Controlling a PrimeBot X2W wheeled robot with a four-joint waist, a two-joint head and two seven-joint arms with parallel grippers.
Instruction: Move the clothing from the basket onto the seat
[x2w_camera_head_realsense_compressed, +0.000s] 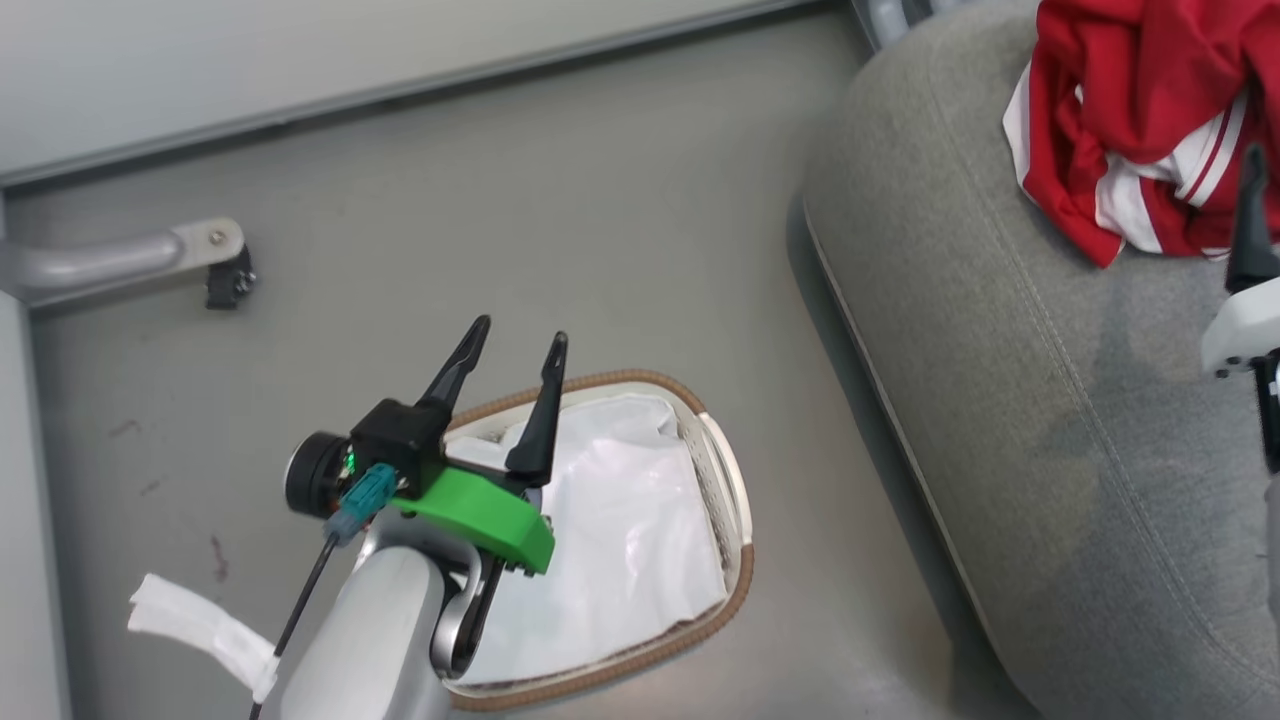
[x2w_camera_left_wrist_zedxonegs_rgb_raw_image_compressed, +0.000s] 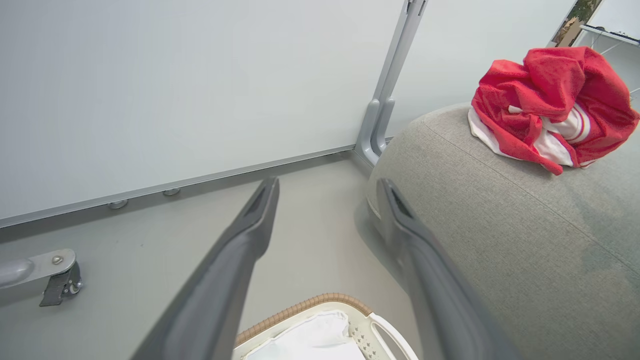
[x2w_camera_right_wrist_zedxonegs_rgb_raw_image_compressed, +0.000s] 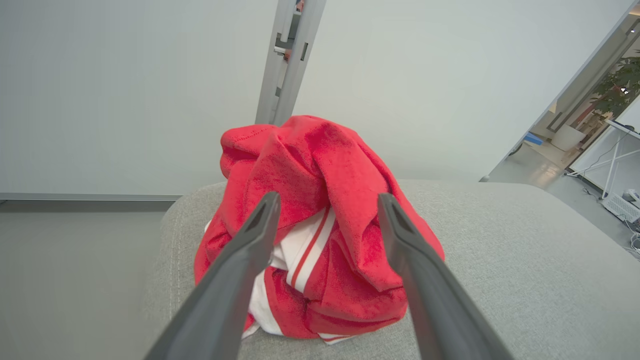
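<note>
Basket (x2w_camera_head_realsense_compressed: 620, 379) upright w/ mouth up; clothing (x2w_camera_head_realsense_compressed: 1130, 90) balled on seat (x2w_camera_head_realsense_compressed: 1050, 400).

The left gripper (x2w_camera_head_realsense_compressed: 520, 330), two long dark fingers above a green wrist collar (x2w_camera_head_realsense_compressed: 480, 515) and pale grey forearm (x2w_camera_head_realsense_compressed: 370, 640), points from seven o'clock toward one o'clock, jaws parted. The right gripper (x2w_camera_right_wrist_zedxonegs_rgb_raw_image_compressed: 328, 200), at three o'clock, spreads its jaws alike.

Clothing (x2w_camera_head_realsense_compressed: 1130, 90) partly beyond the head view's edge
</note>
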